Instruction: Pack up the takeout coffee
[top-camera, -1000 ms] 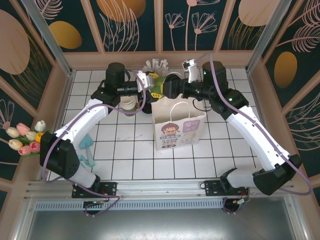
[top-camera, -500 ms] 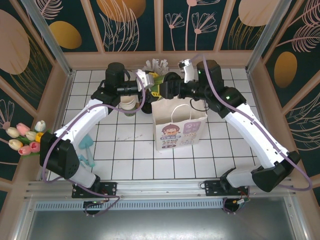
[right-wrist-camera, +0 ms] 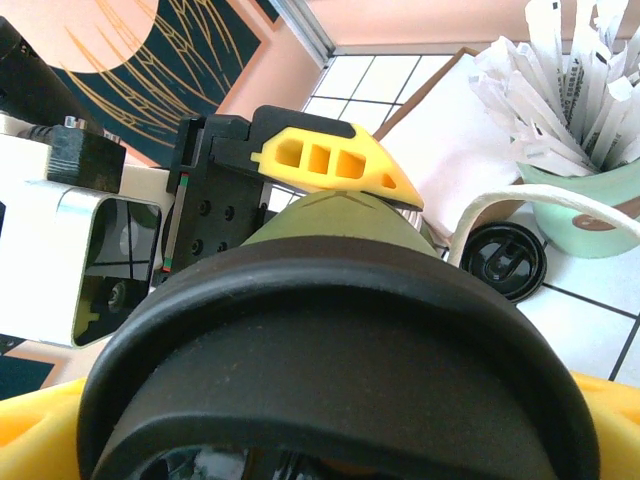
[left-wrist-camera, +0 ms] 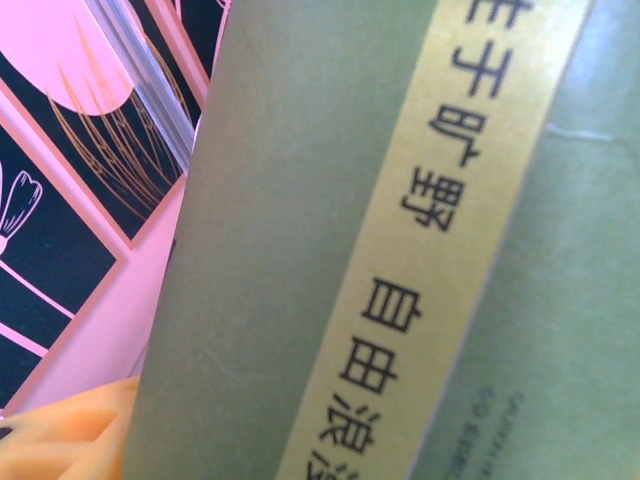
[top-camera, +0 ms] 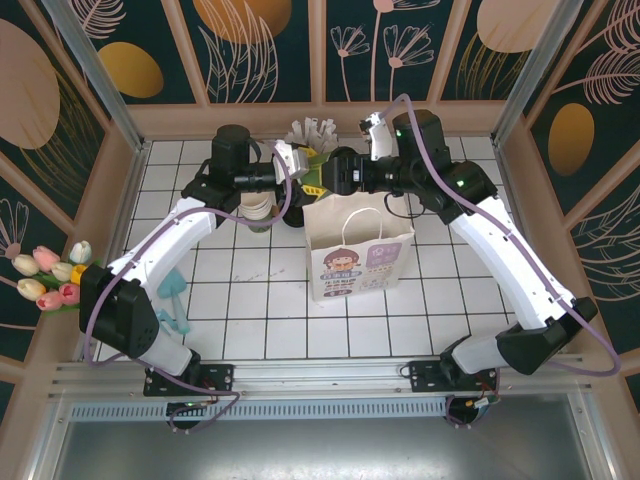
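Coffee's place: the takeout coffee (top-camera: 318, 181) hangs in the air just above the back rim of the paper bag (top-camera: 358, 250), between both grippers, its lid turned toward the right one. It is not yet inside.
Left gripper: your left gripper (top-camera: 303, 174) pinches the cup's green wall; one yellow finger (right-wrist-camera: 335, 165) lies flat on it.
Right gripper: your right gripper (top-camera: 333, 179) has yellow fingers on either side of the black lid (right-wrist-camera: 340, 340). You cannot tell here whether they press on it.
Drop risk: if the left lets go before the right grips firmly, the cup likely falls beside the bag.
Lid risk: a hold on the lid alone may pop it off and spill.
Bag risk: the bag stands unsupported, so a nudge at its rim or cord handle (right-wrist-camera: 520, 205) could tip it.
Neighbour risk: the pale green cup of wrapped sticks (top-camera: 312, 135) stands near behind, and a wide swing could knock it.
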